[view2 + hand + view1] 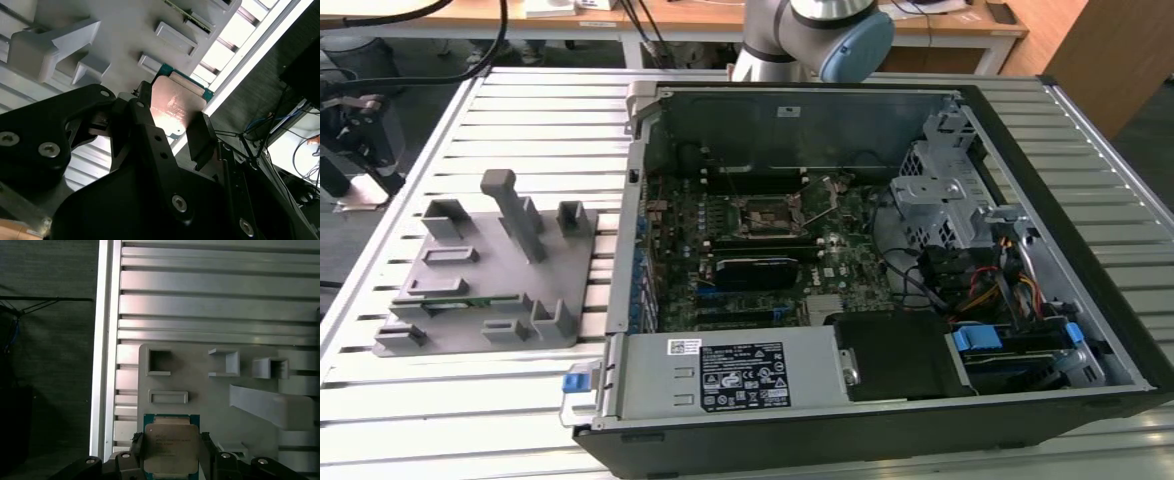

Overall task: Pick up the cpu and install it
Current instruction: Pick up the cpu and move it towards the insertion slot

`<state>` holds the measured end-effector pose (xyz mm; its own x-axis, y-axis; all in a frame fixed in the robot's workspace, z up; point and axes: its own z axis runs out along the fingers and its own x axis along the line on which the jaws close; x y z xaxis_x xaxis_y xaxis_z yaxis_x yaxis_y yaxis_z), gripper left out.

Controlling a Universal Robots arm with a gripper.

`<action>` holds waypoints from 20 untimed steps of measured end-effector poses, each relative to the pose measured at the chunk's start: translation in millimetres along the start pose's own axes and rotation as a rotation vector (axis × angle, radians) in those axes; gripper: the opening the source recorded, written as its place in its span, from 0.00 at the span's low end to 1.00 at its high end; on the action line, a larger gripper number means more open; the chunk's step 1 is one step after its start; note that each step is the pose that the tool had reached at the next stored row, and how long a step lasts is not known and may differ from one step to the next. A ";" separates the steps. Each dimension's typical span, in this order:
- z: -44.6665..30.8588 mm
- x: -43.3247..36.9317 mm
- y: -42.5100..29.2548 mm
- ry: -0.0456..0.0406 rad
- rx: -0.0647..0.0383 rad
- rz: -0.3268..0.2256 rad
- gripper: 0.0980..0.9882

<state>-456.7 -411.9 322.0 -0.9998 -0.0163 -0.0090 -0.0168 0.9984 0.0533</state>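
First wrist view: fingers (206, 447) clamped on opposite edges of cpu (170, 447) over grey fixture (215, 400), thin edge hold, may slip or skew and mis-seat.

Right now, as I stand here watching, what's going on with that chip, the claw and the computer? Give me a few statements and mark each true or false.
1. In the first wrist view, the cpu lies between the fingers of the gripper. True.
2. The cpu is already installed inside the computer case. False: it is at the grey tray, outside the case.
3. The computer case lies open, with its insides exposed. True.
4. The grey tray sits inside the case. False: it rests on the slatted table, to the exterior view's left of the case.
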 end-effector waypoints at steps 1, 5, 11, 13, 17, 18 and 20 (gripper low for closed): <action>-1.1 0.1 0.1 -0.0001 0.000 0.000 0.48; -5.2 0.2 0.4 -0.0002 0.000 0.000 0.48; -10.9 0.3 0.9 -0.0006 0.000 0.000 0.48; -12.8 0.3 1.1 -0.0007 0.000 0.000 0.48; -16.8 0.4 1.5 -0.0010 0.000 0.000 0.48; -17.9 0.4 1.5 -0.0009 0.000 0.000 0.48; -20.0 0.5 1.7 -0.0011 0.000 0.000 0.48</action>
<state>-457.4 -411.2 342.0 -0.9998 -0.0163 -0.0101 -0.0168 0.9984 0.0533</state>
